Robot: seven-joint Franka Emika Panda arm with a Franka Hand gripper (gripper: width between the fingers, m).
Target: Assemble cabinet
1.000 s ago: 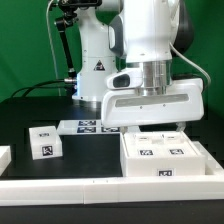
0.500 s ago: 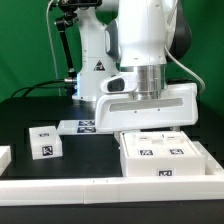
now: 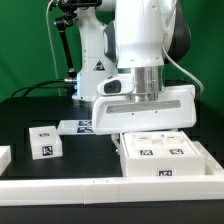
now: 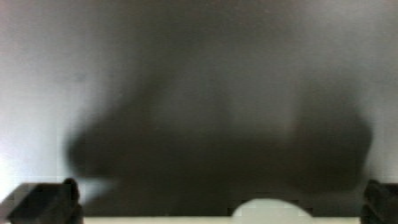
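The large white cabinet box [image 3: 165,156] lies at the exterior view's right, with square markers on its top and front. A small white drawer box [image 3: 43,142] with markers stands apart at the left. My gripper [image 3: 148,127] hangs low behind the cabinet box. Its fingertips are mostly hidden behind the box there. In the wrist view the gripper [image 4: 214,205] is open wide and empty. Its dark fingers [image 4: 43,202] stand at both edges over a blurred dark surface, with a pale strip below.
The marker board [image 3: 82,126] lies flat behind the two boxes. Another white part [image 3: 4,157] shows at the left edge. A white rail [image 3: 100,187] runs along the front. The white robot pedestal [image 3: 92,68] stands at the back.
My arm has shifted a little toward the exterior view's left behind the cabinet box. The boxes have not moved.
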